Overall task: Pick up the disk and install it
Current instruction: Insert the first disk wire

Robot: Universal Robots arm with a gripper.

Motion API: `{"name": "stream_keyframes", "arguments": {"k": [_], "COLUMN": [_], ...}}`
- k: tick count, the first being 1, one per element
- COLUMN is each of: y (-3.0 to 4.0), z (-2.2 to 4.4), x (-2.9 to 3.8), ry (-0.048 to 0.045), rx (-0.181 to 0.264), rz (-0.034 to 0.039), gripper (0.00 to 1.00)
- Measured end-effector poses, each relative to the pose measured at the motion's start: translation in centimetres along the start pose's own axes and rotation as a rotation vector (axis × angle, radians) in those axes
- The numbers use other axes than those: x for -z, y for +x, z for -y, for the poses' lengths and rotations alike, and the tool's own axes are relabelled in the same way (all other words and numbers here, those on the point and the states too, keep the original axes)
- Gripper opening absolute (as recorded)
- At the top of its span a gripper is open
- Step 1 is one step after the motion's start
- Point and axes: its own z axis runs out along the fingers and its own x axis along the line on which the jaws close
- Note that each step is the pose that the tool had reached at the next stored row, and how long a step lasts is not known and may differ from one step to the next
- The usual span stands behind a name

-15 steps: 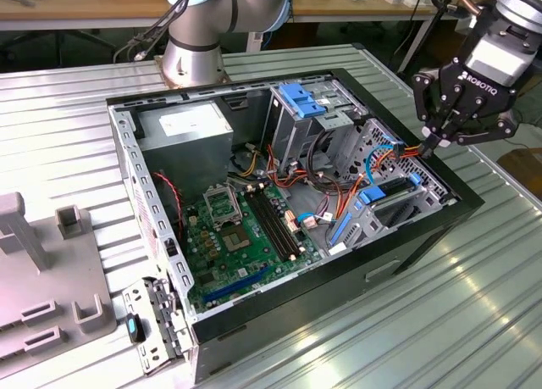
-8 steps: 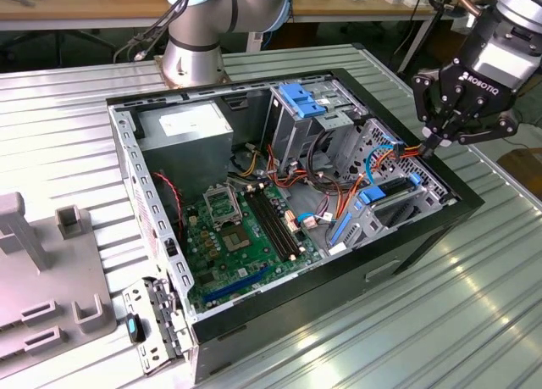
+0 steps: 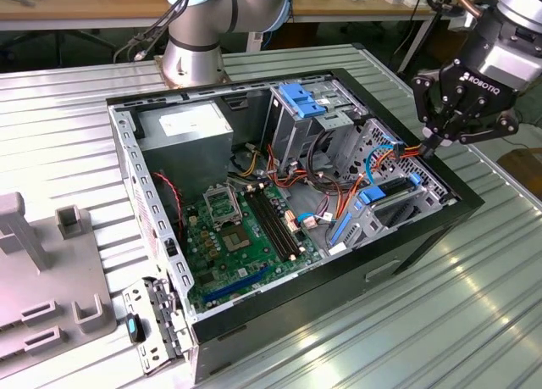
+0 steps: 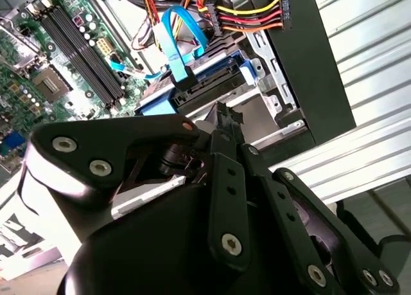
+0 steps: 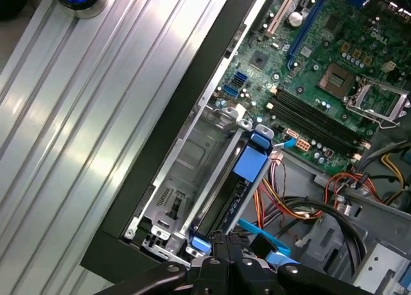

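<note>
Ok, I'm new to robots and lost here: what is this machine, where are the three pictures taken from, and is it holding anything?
It is one robot arm standing on a metal table. The exterior view looks on from off the arm; both wrist views ride near its gripper. On the table lies an open computer case with a green motherboard. The gripper, shut, hangs close over the disk in its blue frame, which sits in a bay at the case's edge. I see nothing held.
</note>
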Motion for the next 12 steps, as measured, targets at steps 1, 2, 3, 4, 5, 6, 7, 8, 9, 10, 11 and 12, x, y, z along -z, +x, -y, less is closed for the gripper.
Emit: {"name": "stream_keyframes", "arguments": {"k": [1, 2, 3, 4, 5, 6, 7, 8, 9, 10, 11, 12], "y": [0.02, 0.02, 0.03, 0.07, 0.09, 0.11, 0.12, 0.14, 0.14, 0.15, 0.15, 0.15], "z": [0.03, 0.03, 0.05, 0.11, 0.15, 0.17, 0.2, 0.23, 0.24, 0.24, 0.25, 0.25], "x": [0.0, 0.0, 0.0, 0.0, 0.0, 0.0, 0.0, -0.01, -0.01, -0.01, -0.01, -0.02], "ry": [-0.0002, -0.0004, -0.0005, -0.0007, -0.0009, -0.0011, -0.0012, -0.0014, -0.0016, -0.0018, -0.0019, -0.0021], "rx": [0.014, 0.024, 0.034, 0.054, 0.069, 0.077, 0.086, 0.098, 0.114, 0.124, 0.132, 0.148], "rz": [0.0002, 0.0002, 0.0003, 0.0005, 0.0007, 0.0007, 0.0008, 0.001, 0.0011, 0.0011, 0.0012, 0.0014], "gripper": [0.11, 0.11, 0.11, 0.11, 0.11, 0.11, 0.11, 0.11, 0.11, 0.11, 0.11, 0.11]}}
